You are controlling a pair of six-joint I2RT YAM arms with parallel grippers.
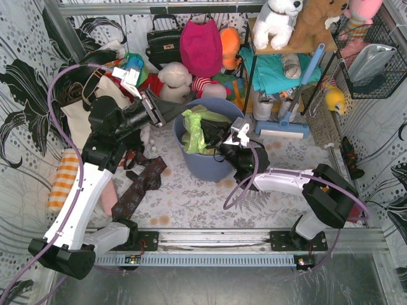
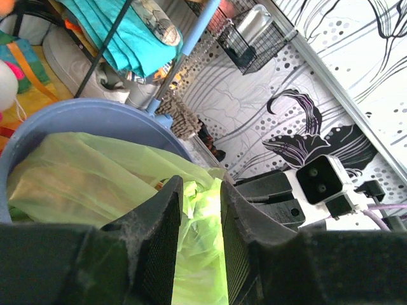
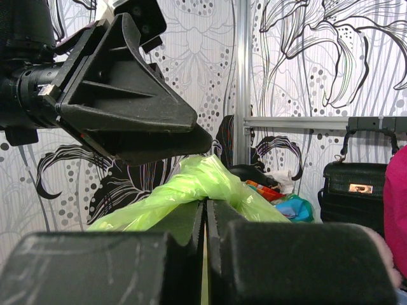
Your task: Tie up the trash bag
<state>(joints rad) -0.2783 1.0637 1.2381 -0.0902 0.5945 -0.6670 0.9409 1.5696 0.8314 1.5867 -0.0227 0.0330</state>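
The bag [image 1: 196, 130] sits in the blue-grey bin [image 1: 210, 166] at the middle of the table [image 1: 191, 197], its lime-green film bunched up above the rim on the bin's 9 o'clock side. The left gripper [image 1: 180, 112] comes at the bunch from 10 o'clock, its tips at the bag's top edge. In the left wrist view its jaws stand a little apart, and bright green film shows in the gap between them. Whether the fingers [image 2: 159, 241] press on that film cannot be told. The right gripper [image 1: 219, 138] meets the bag from 3 o'clock. In the right wrist view its jaws are almost together, with only a thin slit left, and they pinch a fold of the film, which rises from them into a twisted ridge. The tip of the left gripper hangs just above that ridge, at 12 o'clock from the right fingers [image 3: 127, 267].
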